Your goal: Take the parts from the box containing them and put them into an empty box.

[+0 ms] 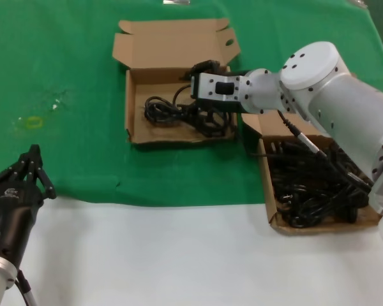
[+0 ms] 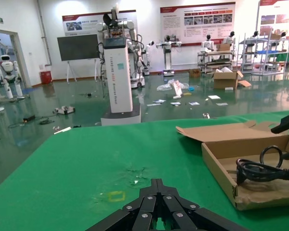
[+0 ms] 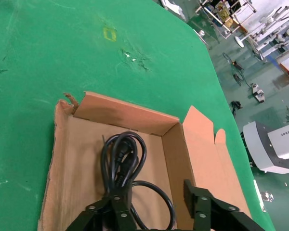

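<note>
Currently the parts [image 1: 313, 185] are black power cables, a tangled heap filling the source box [image 1: 272, 220] at near right. One coiled cable [image 1: 163, 109] already lies in the receiving box [image 1: 133, 137], farther off at centre, lid folded back on its far side.

Handling, judged: cables light, limp, rubbery, not fragile. Loops will droop and snag neighbours in the heap. Best hold is across a bundled section of the coil or on a stiff plug body, not a single loose strand. Lift slowly so tangled neighbours fall away.

Right gripper [image 1: 207, 121] reaches over the receiving box, low above the coil. In its wrist view the jaws stand apart, straddling the cable, with nothing clamped between them; one finger is just beside a strand, contact uncertain.

Left gripper [image 1: 33, 159] is parked at near left, at the edge of the green cloth [image 1: 64, 64], fingers drawn together at the tip, holding nothing, well apart from both boxes
</note>
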`<state>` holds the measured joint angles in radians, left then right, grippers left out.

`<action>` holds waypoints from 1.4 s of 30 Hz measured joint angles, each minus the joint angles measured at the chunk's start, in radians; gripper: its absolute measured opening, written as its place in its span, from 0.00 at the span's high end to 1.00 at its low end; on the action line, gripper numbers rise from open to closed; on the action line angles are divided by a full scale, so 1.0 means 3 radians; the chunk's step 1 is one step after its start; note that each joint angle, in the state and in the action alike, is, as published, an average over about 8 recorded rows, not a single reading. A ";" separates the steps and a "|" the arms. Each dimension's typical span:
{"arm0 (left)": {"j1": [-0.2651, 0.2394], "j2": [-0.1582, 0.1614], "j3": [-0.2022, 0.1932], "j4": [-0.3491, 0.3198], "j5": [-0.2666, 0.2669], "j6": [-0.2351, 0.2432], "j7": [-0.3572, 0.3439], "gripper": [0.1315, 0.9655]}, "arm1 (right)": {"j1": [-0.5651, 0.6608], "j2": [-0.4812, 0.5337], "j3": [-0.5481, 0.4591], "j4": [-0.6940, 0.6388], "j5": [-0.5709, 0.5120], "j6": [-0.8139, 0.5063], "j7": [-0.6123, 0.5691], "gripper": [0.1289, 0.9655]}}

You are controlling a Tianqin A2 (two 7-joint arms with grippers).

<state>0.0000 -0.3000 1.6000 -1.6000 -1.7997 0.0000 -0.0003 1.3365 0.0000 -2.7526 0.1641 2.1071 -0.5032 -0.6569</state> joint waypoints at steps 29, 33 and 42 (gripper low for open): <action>0.0000 0.0000 0.0000 0.0000 0.0000 0.0000 0.0000 0.80 | -0.0349 0.0078 0.0299 0.0372 -0.0074 0.0132 0.0163 0.16; 0.0000 0.0000 0.0000 0.0000 0.0000 0.0000 0.0000 0.73 | -0.0571 0.0128 0.0491 0.0612 -0.0125 0.0216 0.0273 0.10; 0.0000 0.0000 0.0000 0.0000 0.0000 0.0000 0.0000 0.52 | -0.1103 0.0248 0.0951 0.1184 -0.0249 0.0416 0.0537 0.02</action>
<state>0.0000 -0.3000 1.6000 -1.6000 -1.7998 0.0000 -0.0003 1.0055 0.0743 -2.4673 0.5194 2.0325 -0.3783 -0.4959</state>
